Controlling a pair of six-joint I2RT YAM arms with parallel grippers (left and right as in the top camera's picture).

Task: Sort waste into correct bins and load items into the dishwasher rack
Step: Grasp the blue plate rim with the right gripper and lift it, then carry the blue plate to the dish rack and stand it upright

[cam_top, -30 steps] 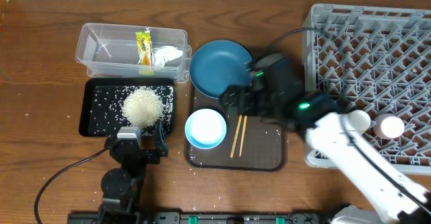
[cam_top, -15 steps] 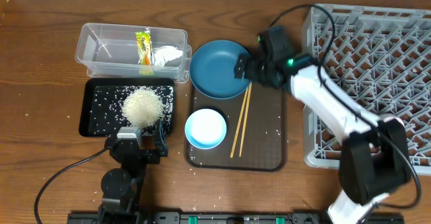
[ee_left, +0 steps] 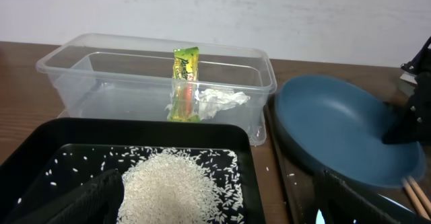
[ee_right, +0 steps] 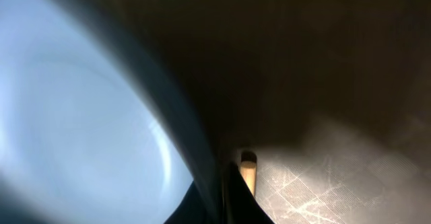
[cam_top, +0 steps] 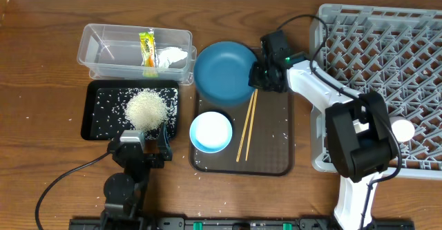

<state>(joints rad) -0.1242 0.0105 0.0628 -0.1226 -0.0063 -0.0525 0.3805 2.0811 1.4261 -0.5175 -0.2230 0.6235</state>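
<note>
Carefully: with the right tool [cam_top: 256, 78] clamped on the dark-blue dish [cam_top: 221, 71] rim, lift it level, clear of the chopsticks [cam_top: 245, 126].

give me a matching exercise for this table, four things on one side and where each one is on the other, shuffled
Things:
1. snack wrapper
2. rice pile
3. light-blue bowl
4. dark-blue dish

Places:
A. on the brown serving tray, left of the chopsticks in the overhead view
B. rim in the right gripper
C. in the clear tub
D. on the black tray

Pairs: 1-C, 2-D, 3-A, 4-B
</note>
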